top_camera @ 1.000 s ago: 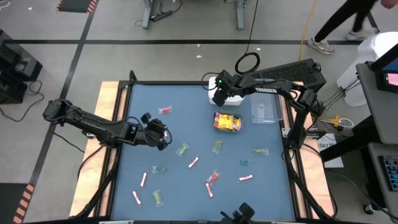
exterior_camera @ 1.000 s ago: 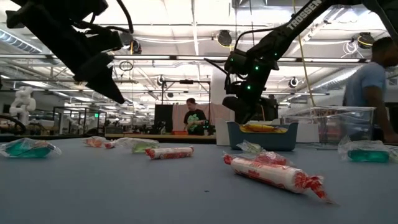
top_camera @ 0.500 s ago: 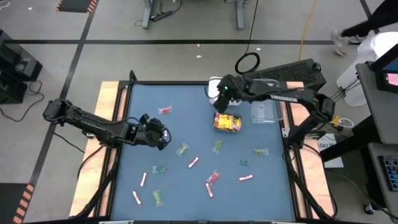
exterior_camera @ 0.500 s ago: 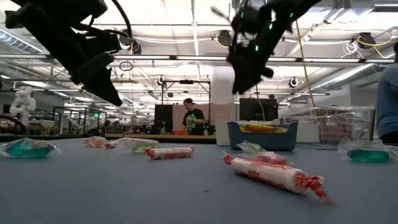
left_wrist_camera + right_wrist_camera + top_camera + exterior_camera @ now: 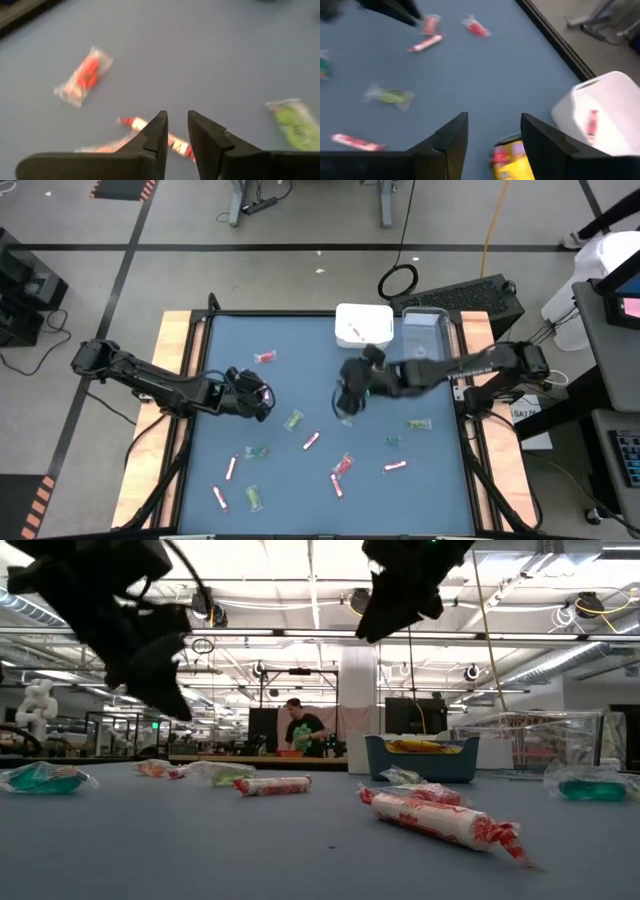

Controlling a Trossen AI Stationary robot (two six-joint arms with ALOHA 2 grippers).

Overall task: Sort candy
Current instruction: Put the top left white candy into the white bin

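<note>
Candy lies scattered on the blue table point(image 5: 230, 380): a red piece point(image 5: 265, 357), a green piece point(image 5: 292, 421), pink-white sticks point(image 5: 311, 441) point(image 5: 395, 467). My left gripper point(image 5: 265, 405) hangs left of centre, above the table, its fingers point(image 5: 176, 117) open by a narrow gap with nothing between them. My right gripper point(image 5: 345, 402) hovers high over the table's middle, open point(image 5: 492, 120) and empty. Yellow packets point(image 5: 512, 160) lie in the teal container point(image 5: 420, 765) beneath the right arm. One stick point(image 5: 591, 122) lies in the white container point(image 5: 364, 325).
A clear plastic container point(image 5: 424, 345) stands beside the white one at the far edge. More candy lies toward the near edge, such as a red piece point(image 5: 343, 467) and a green one point(image 5: 253, 498). A person point(image 5: 300, 730) stands far behind the table.
My right gripper has swung from above the white container at the far edge toward the table's middle, rising well above the table. My left gripper has rolled a little about its wrist and stayed where it was. No candy has moved.
</note>
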